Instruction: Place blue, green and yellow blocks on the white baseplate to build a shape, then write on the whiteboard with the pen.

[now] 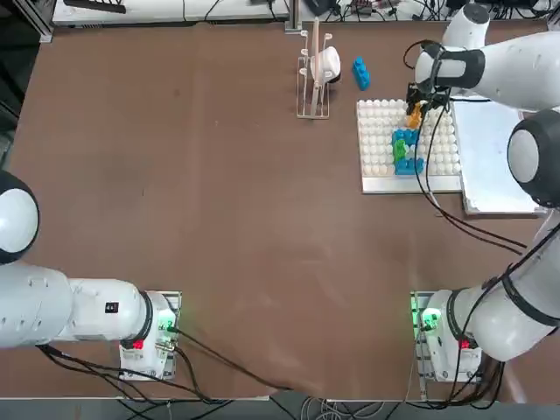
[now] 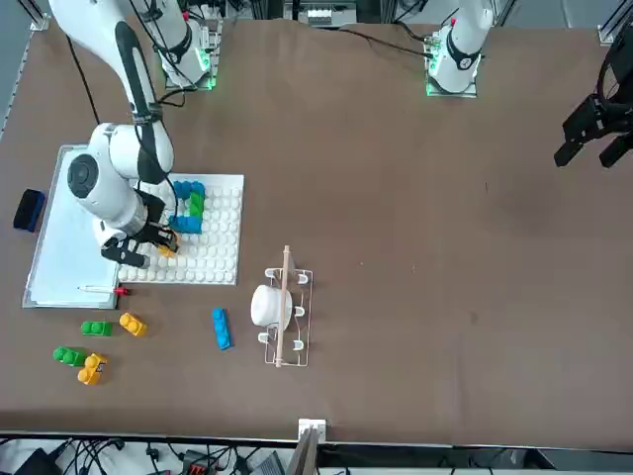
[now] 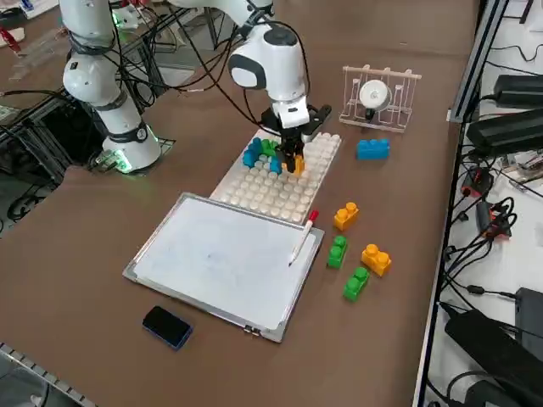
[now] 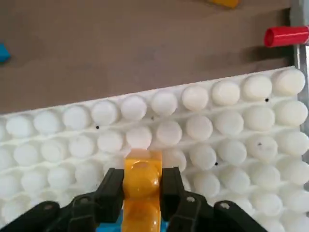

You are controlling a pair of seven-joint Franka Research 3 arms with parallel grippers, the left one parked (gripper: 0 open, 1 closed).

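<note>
My right gripper point(image 4: 141, 193) is shut on a yellow block point(image 4: 141, 181), with a black finger point(image 4: 113, 191) on each side of it. It holds the block low over the studs of the white baseplate point(image 4: 217, 125), at the far end of the built shape. I cannot tell whether the block is seated. On the baseplate point(image 2: 213, 247) stand blue blocks point(image 2: 188, 190) with a green block point(image 2: 196, 205) between them. The whiteboard point(image 3: 221, 259) lies beside the plate. The pen point(image 3: 303, 237) rests on the whiteboard's edge, red end toward the plate.
Loose green and yellow blocks point(image 2: 95, 328) point(image 2: 133, 324) point(image 2: 92, 368) lie past the whiteboard. A blue block point(image 2: 221, 329) lies near a wire rack holding a white cup point(image 2: 282, 307). A dark eraser point(image 3: 167, 326) sits off the whiteboard's corner.
</note>
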